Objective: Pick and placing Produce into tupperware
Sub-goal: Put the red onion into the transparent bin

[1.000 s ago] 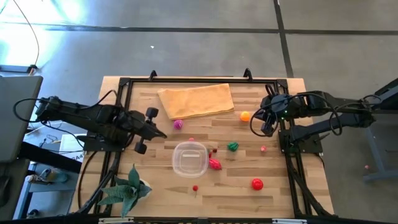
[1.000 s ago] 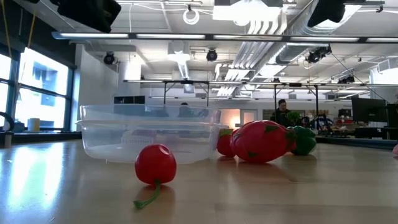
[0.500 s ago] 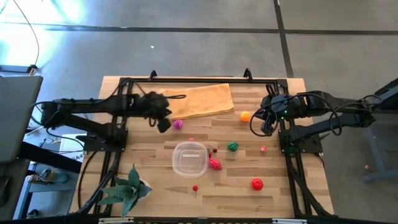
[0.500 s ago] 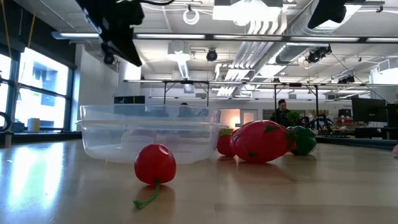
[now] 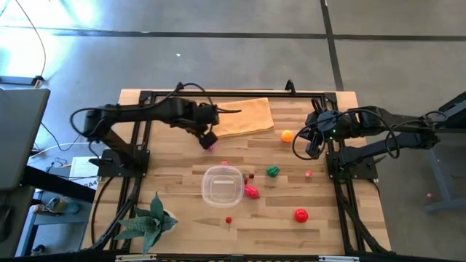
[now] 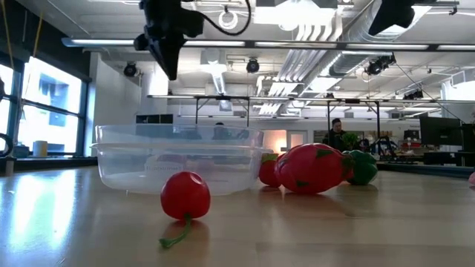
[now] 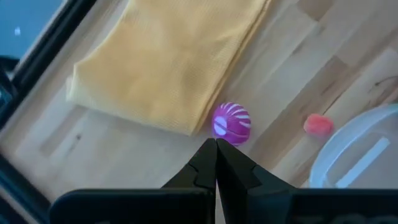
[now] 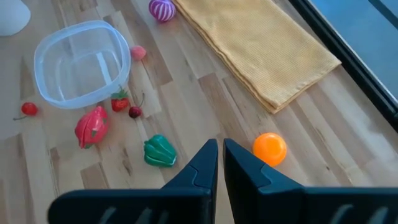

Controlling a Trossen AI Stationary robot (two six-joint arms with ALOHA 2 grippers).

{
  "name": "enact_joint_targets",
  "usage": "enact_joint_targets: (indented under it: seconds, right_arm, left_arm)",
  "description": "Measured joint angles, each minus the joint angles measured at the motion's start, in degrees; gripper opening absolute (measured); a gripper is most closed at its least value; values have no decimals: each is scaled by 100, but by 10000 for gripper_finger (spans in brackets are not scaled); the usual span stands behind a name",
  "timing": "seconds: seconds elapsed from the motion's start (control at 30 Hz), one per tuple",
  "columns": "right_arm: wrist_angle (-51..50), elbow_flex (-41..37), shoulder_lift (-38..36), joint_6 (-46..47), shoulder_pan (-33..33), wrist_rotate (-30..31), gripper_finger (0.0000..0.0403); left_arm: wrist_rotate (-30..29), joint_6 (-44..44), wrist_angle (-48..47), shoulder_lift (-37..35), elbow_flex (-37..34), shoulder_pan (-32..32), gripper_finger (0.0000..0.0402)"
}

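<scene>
1. Left gripper (image 5: pixel 209 137) is moving high above the magenta ball (image 7: pixel 231 122), fingers pressed together, nothing pinched; prob. lined up for a pick.
2. Right gripper (image 8: pixel 220 152) is parked near the orange ball (image 8: pixel 270 149), jaws shut, empty.
3. Tupperware (image 5: pixel 223 185) sits mid-table, clear, empty; produce is scattered around it.

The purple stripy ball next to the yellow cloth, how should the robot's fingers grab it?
The purple stripy ball is round, so probably best pinched across its middle, coming straight down from above. It sits right at the edge of the yellow cloth, so one finger would likely need to slip between them. The left gripper is above it, fingers shut; it must open first.
</scene>
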Motion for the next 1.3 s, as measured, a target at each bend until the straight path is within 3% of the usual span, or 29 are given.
enact_joint_targets:
  seconds: [0.33, 0.67, 0.87, 1.3]
  right_arm:
    - [9, -2, 2, -5, 0, -13, 18]
    - [11, -2, 2, 527, 0, -44, 18]
    - [13, -2, 2, 495, 0, -42, 18]
    - [13, -2, 2, 491, 0, -42, 18]
  left_arm:
    - [621, -929, -32, 731, 99, 4, 1]
    - [840, -2191, -401, 1235, 93, 28, 1]
    - [1299, -2225, -461, 1412, 91, 163, 1]
    - [1264, -1831, -400, 1397, 91, 289, 1]
